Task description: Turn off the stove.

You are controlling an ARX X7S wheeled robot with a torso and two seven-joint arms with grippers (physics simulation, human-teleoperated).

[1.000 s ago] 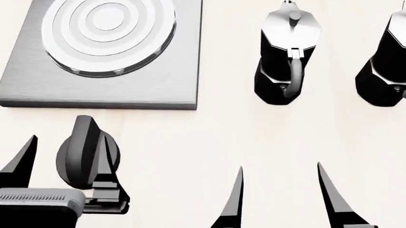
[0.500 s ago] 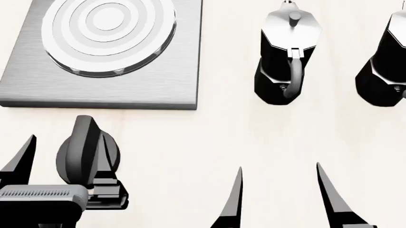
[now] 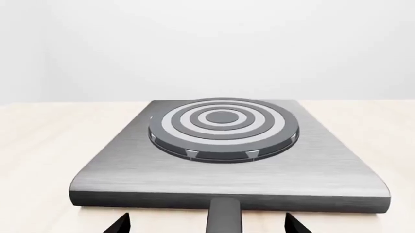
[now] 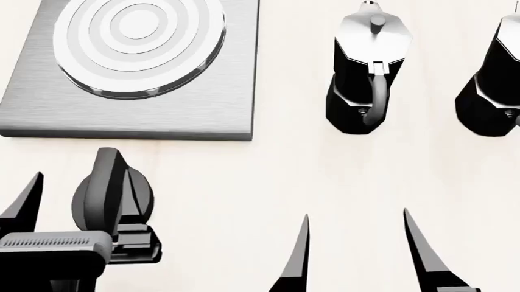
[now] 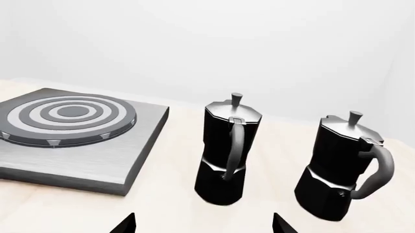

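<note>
The stove [image 4: 130, 115] is a brushed grey slab with a ringed round burner [image 4: 138, 39], at the far left of the pale table. Its black ridged knob [image 4: 109, 194] stands just in front of the slab. My left gripper [image 4: 85, 188] is open with one finger on each side of the knob. In the left wrist view the knob's ridge [image 3: 224, 218] stands midway between the fingertips of the left gripper [image 3: 206, 224], with pale gaps on both sides, in front of the stove [image 3: 227, 182]. My right gripper [image 4: 356, 214] hangs open and empty over bare table.
Two black moka pots with silver lids [image 4: 366, 73] [image 4: 491, 79] stand at the far right, handles toward me. The right wrist view shows the same moka pots [image 5: 227, 155] [image 5: 343, 170] beside the stove [image 5: 77, 155], ahead of the right gripper [image 5: 203, 223].
My left gripper has crept slightly forward around the knob. The right gripper has barely shifted. The knob, stove and pots have stayed put.
</note>
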